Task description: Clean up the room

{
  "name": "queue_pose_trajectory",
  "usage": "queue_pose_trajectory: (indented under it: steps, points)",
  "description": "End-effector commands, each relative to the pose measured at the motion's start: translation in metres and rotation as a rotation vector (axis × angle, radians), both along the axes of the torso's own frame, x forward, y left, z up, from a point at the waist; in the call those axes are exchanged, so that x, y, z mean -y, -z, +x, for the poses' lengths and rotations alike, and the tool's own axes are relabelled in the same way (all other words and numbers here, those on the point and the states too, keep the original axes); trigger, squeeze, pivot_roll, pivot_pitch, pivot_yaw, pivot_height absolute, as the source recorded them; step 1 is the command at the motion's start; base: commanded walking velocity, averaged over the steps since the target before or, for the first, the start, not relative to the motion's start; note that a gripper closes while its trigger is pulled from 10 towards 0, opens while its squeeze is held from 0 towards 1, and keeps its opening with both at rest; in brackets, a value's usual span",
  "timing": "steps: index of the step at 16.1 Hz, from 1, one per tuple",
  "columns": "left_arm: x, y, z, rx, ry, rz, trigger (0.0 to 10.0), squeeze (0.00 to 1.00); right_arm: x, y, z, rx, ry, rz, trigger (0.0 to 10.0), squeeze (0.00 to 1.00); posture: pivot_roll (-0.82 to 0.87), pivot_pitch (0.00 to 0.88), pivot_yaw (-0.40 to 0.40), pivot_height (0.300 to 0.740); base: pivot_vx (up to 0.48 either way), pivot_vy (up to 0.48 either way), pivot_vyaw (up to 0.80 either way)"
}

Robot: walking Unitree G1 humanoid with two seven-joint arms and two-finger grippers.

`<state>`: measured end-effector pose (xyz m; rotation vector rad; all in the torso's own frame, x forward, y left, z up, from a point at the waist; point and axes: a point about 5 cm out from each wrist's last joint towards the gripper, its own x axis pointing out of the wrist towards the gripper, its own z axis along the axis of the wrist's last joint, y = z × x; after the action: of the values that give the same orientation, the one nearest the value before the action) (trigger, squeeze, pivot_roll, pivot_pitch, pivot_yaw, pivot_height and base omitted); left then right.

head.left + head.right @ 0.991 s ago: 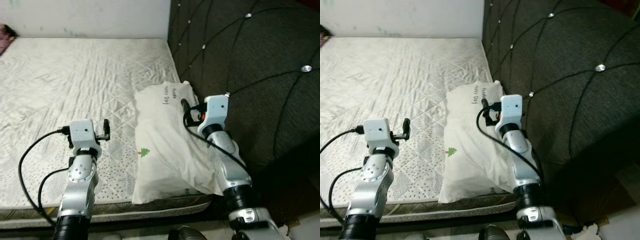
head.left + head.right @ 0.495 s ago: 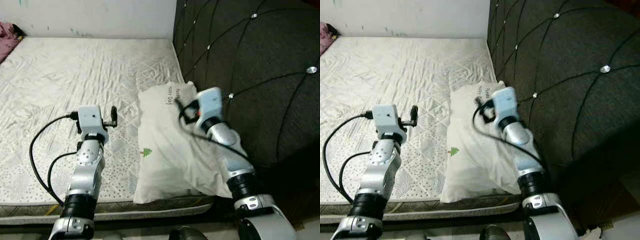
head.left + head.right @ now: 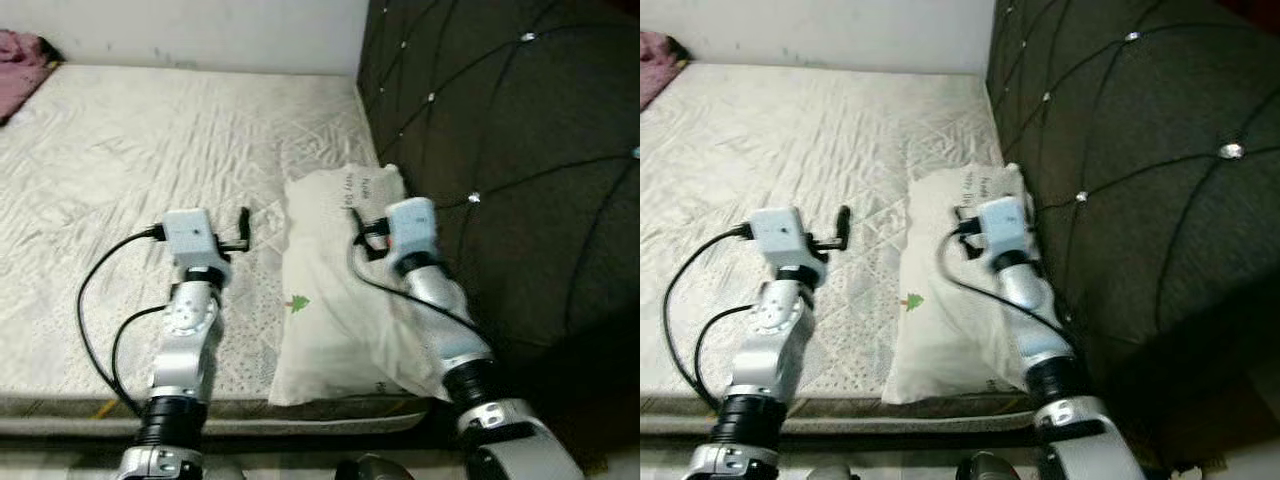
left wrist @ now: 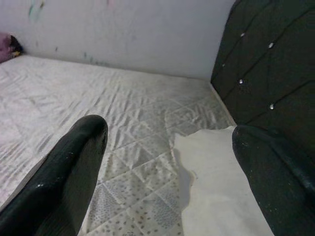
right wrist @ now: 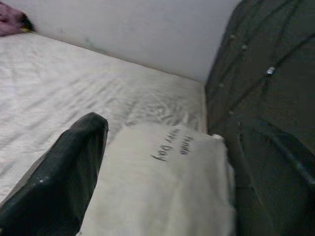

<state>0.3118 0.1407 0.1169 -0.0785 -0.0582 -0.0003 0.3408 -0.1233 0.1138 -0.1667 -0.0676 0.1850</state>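
Right gripper (image 5: 162, 162) hovers over the white pillow (image 3: 335, 290), fingers spread wide, holding nothing. Left gripper (image 4: 167, 162) is also wide open and empty above the bare mattress (image 3: 150, 150). The pillow lies at the dark headboard (image 3: 500, 130), so tidying seems unfinished. Its handwritten words include "Happy Day"; a small green tree is printed.

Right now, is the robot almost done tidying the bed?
Hard to say, but it looks early. The pillow already lies on the mattress beside the dark headboard. Nothing is in hand: the right gripper hovers open over the pillow, and the left gripper is open above the mattress. A pink cloth at the far corner looks left to clear.
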Motion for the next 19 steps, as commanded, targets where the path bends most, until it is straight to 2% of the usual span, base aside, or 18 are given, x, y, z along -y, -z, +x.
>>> queue_pose_trajectory:
  steps: [1,2,3,5,8,12,15,19]
  points:
    - [0.000,-0.002,-0.001,0.012,0.002,0.013,10.0,0.00,0.002,-0.002,0.001,-0.004,0.005,0.016,10.0,0.00,0.05,0.000,-0.040,0.740,0.000,0.000,0.79]
    - [0.000,0.002,0.001,0.005,0.009,0.026,10.0,0.00,0.000,-0.001,0.000,-0.007,-0.019,0.042,10.0,0.00,0.04,0.000,-0.034,0.740,0.000,0.000,0.48]
    - [-0.003,0.007,0.004,-0.026,0.001,0.003,10.0,0.00,-0.001,0.001,-0.002,-0.002,-0.019,0.041,10.0,0.00,0.04,0.000,-0.029,0.740,0.000,0.000,0.00]
    - [-0.004,0.005,0.004,-0.023,-0.005,0.011,10.0,0.00,0.002,0.004,-0.003,0.009,0.011,0.037,10.0,0.00,0.04,0.000,-0.023,0.740,0.000,0.000,0.00]
    - [-0.002,0.004,0.004,-0.027,0.027,0.004,10.0,0.00,0.014,0.011,-0.004,-0.018,0.085,0.056,10.0,0.00,0.06,0.000,-0.041,0.740,0.000,0.000,0.00]
    - [-0.007,-0.015,-0.008,0.030,0.016,0.023,10.0,0.00,0.012,-0.004,-0.002,0.021,0.094,0.117,10.0,0.00,0.08,0.000,-0.047,0.740,0.000,0.000,0.00]
    - [-0.004,-0.014,-0.011,0.027,0.025,0.022,10.0,0.00,0.007,-0.003,-0.005,0.023,0.088,0.126,10.0,0.00,0.10,0.000,-0.044,0.740,0.000,0.000,0.00]
    - [0.003,-0.021,-0.012,0.034,0.085,0.046,10.0,0.00,0.005,-0.015,0.003,0.039,0.103,0.140,10.0,0.00,0.09,0.000,-0.037,0.740,0.000,0.000,0.00]
